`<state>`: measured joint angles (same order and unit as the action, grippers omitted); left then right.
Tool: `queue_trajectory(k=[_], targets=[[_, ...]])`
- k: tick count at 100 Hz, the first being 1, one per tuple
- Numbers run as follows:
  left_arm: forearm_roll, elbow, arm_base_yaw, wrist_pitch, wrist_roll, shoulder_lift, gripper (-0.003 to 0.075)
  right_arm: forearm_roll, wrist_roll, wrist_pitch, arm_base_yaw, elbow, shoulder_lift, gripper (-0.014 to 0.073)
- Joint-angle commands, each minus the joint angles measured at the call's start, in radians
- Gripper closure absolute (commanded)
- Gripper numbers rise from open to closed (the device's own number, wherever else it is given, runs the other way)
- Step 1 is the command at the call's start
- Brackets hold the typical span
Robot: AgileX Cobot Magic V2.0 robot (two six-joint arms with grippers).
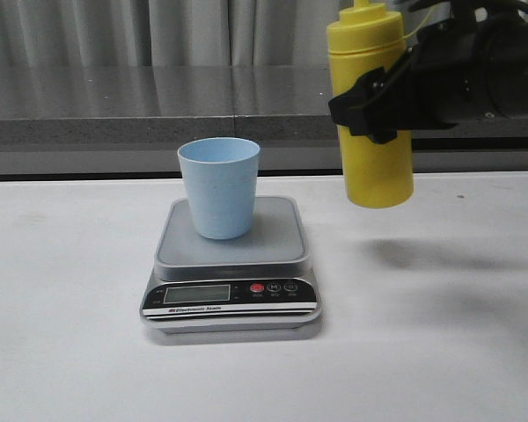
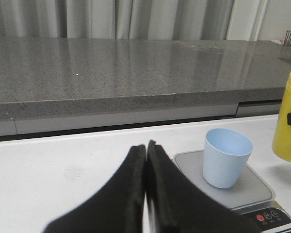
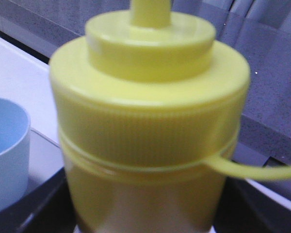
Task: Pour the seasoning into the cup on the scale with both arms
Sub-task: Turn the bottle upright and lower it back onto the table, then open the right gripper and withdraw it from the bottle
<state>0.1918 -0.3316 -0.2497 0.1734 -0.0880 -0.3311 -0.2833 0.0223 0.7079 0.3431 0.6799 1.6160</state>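
While my right pincer (image 1: 370, 110) is clamped around the middle of the tall yellow plastic squeeze bottle (image 1: 371, 132), that bottle hangs upright in the upper right of the front view, clear of the white table (image 1: 70, 334), its shadow lying on the tabletop below and to the right. Its base sits right of the scale and apart from it. Close up in my right wrist view, the ribbed yellow collar (image 3: 150, 131) and the foot of the nozzle fill the frame, with a thin yellow tether (image 3: 254, 170) running off to the right edge.

At the centre of the front view, the small pale blue plastic tumbler (image 1: 218, 186) stands upright on the grey square platform of the flat digital kitchen scale (image 1: 233, 264), toward its back left part. On the black front panel sit an LCD display (image 1: 196, 294) and a red button (image 1: 256, 287).

In my left wrist view, my left pincer (image 2: 146, 150) shows at the lower centre with its two black fingers (image 2: 131, 194) pressed together, holding nothing, just left of the scale.
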Motion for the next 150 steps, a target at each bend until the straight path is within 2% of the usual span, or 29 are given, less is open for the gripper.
queue_trajectory(k=[1, 32, 56, 78, 140, 150], targets=[[0.004, -0.026, 0.006, -0.079, -0.001, -0.008, 0.074, 0.034, 0.001, 0.15, -0.007, -0.024, -0.048, 0.0282], [0.004, -0.026, 0.006, -0.079, -0.001, -0.008, 0.074, 0.052, 0.001, 0.172, -0.007, -0.06, -0.04, 0.0282], [0.004, -0.026, 0.006, -0.079, -0.001, -0.008, 0.074, 0.068, 0.001, 0.32, -0.007, -0.06, 0.035, 0.0282], [0.004, -0.026, 0.006, -0.079, -0.001, -0.008, 0.074, 0.068, 0.001, 0.395, -0.007, -0.06, 0.118, 0.0282], [0.004, -0.026, 0.006, -0.079, -0.001, -0.008, 0.074, 0.068, 0.002, 0.413, -0.007, -0.063, 0.202, 0.0282], [0.004, -0.026, 0.006, -0.079, -0.001, -0.008, 0.074, 0.068, 0.002, 0.413, -0.007, -0.069, 0.202, 0.0253]])
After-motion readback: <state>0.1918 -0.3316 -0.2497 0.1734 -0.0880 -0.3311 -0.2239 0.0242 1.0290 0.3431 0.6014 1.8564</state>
